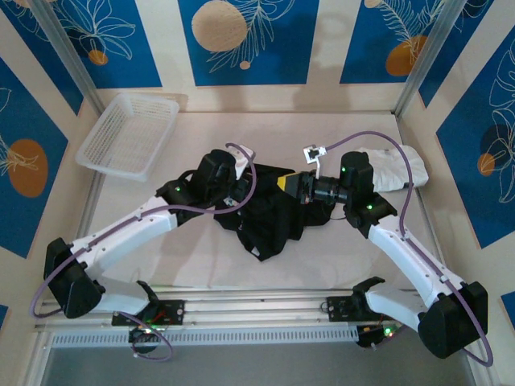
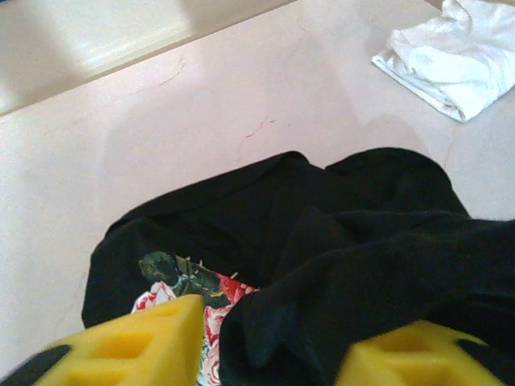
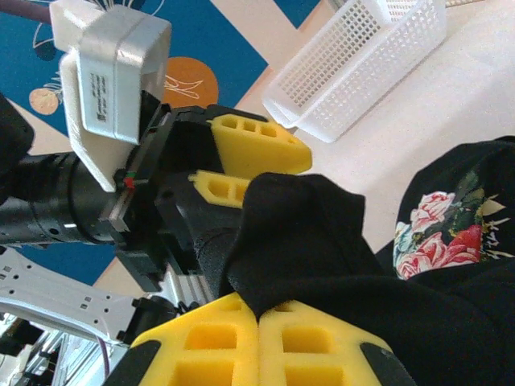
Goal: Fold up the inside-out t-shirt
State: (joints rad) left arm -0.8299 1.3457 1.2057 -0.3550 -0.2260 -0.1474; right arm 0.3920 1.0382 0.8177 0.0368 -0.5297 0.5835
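Overhead, the inside-out t-shirt (image 1: 269, 221) lies crumpled mid-worktop (image 1: 201, 265), between the left gripper (image 1: 244, 188) and the right gripper (image 1: 283, 186). Bunched so, it shows no sure long axis, with one corner trailing toward the arms' bases. From the left wrist, the left fingers (image 2: 137, 346) stand narrowed around a thick black fold, the floral print (image 2: 201, 293) facing up beside it and a white garment (image 2: 451, 56) well apart. From the right wrist, the right fingers (image 3: 314, 354) meet flush, pinching cloth at their tips. The step appears to be passing held-up cloth from the right gripper to the left. Closing the left grip before opening the right, well above the worktop, should pass it over without losing hold.
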